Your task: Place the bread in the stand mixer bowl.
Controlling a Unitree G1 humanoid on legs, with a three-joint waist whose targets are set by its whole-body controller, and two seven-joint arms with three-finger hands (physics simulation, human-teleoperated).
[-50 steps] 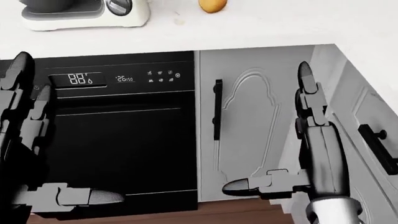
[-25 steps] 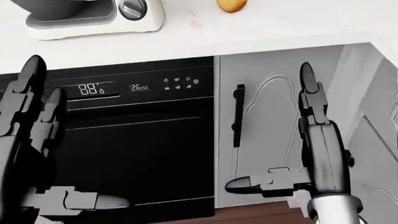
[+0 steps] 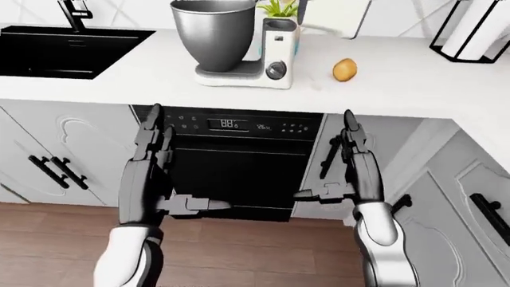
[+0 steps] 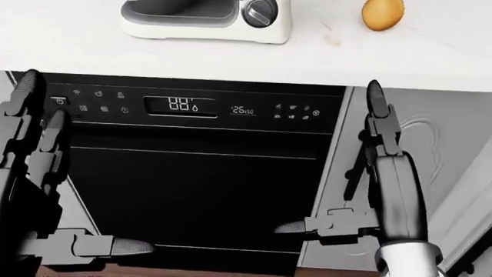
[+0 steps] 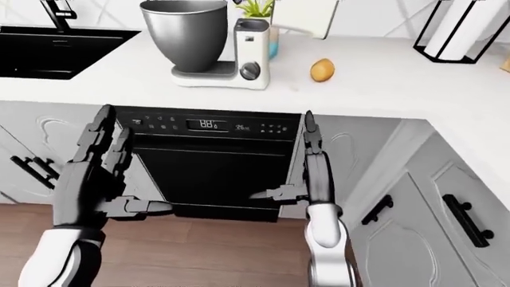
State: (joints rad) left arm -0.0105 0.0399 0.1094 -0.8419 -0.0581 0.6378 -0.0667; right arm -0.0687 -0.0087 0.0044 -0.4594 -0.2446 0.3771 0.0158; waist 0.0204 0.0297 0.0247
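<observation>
Left-eye view: the small golden-brown bread roll (image 3: 344, 69) lies untouched on the white tabletop (image 3: 399, 84), just right of the white stand mixer's grey metal bowl (image 3: 213, 34). Left robot hand (image 3: 151, 164) and right robot hand (image 3: 351, 164) hang spread, empty. Black dishwasher (image 4: 192, 173) display reads "88".

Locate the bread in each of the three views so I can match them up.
Left-eye view: bread on the white counter, upper right of centre, right of the stand mixer.
Head view: top right edge.
Right-eye view: upper centre-right.
Shared landmark: the black dishwasher's display under the counter.
</observation>
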